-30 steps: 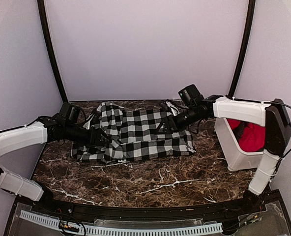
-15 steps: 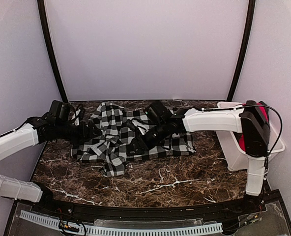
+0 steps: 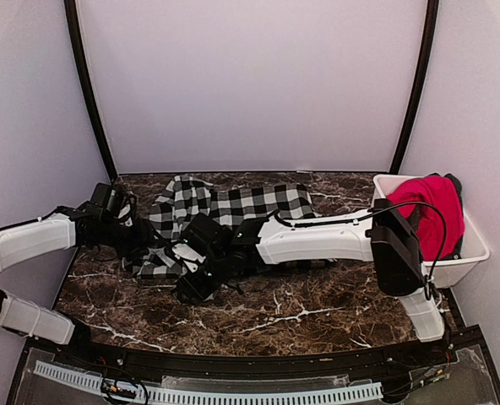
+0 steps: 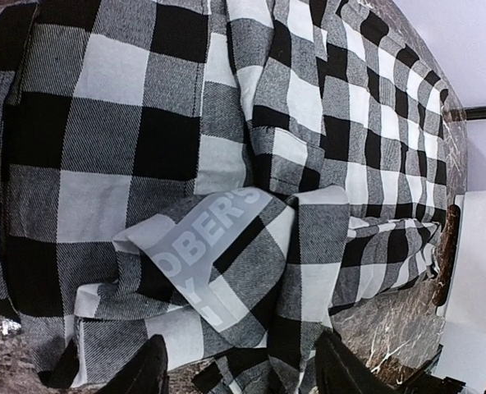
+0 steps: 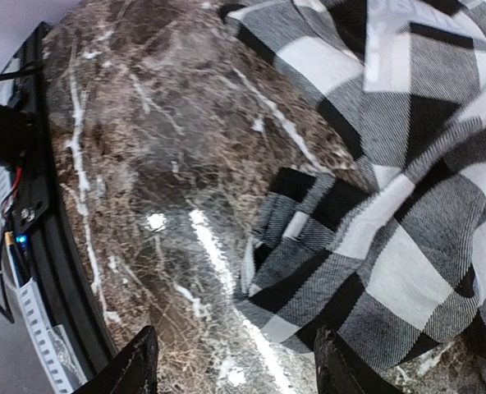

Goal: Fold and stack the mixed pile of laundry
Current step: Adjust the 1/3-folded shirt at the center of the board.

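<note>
The black-and-white checked garment (image 3: 233, 207) lies across the back middle of the marble table, its right part spread out to the right. White lettering (image 4: 202, 246) shows on a turned-up strip in the left wrist view. My left gripper (image 3: 144, 240) is open over the garment's left edge, with cloth (image 4: 144, 123) lying between its fingers. My right gripper (image 3: 195, 285) reaches across to the front left and is open, a checked corner (image 5: 325, 271) lying under it on the marble. The plain red garment (image 3: 432, 211) is heaped in the white bin (image 3: 465, 253) at the right.
The dark marble table (image 3: 317, 312) ends at a black front rail with cable trays (image 3: 233, 392). My right arm's white link (image 3: 317, 240) lies low across the garment's front edge. Purple walls close in the back and sides.
My right arm has swung from the bin side to the front left. My left gripper has drawn back slightly leftward. The bin with the red garment now shows fully.
</note>
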